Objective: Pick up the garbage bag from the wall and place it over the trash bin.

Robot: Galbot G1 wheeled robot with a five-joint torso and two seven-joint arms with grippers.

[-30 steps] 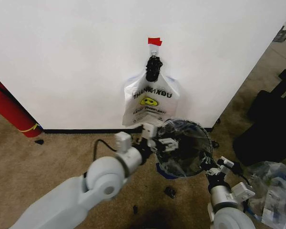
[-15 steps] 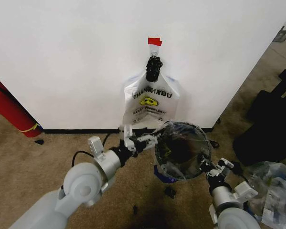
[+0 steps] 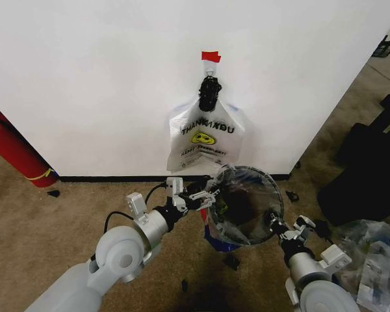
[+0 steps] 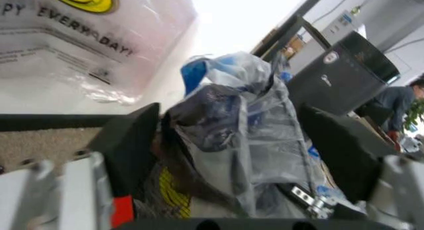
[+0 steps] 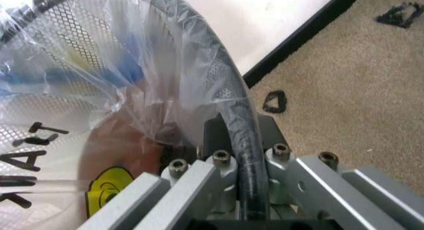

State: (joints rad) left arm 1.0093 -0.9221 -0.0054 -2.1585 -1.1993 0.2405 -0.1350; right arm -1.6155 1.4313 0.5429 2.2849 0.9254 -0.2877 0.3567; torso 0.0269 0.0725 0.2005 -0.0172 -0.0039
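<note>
The trash bin (image 3: 247, 170) stands tipped on the carpet below the wall, its round black mesh mouth facing me. The garbage bag (image 3: 229, 242), see-through with blue edges, is draped over its rim and hangs down the near side. My left gripper (image 3: 199, 196) is at the bin's left rim, open, with a bunch of the garbage bag (image 4: 225, 81) between its fingers (image 4: 129, 150). My right gripper (image 3: 277, 227) is at the lower right rim. In the right wrist view this gripper (image 5: 242, 136) is shut on the black rim (image 5: 205, 51), with bag film (image 5: 132, 91) over the mesh.
A whiter bag with a yellow smiley (image 3: 206, 136) hangs from a hook under red tape (image 3: 210, 56). A red fire extinguisher (image 3: 16, 153) leans at the left. Black cases (image 3: 364, 169) and a clear plastic heap (image 3: 374, 260) crowd the right. Small black scraps (image 3: 231, 261) lie on the carpet.
My left gripper has drawn back from over the bin's mouth to its left rim, and the left arm has pulled in. The bin has shifted slightly left and down.
</note>
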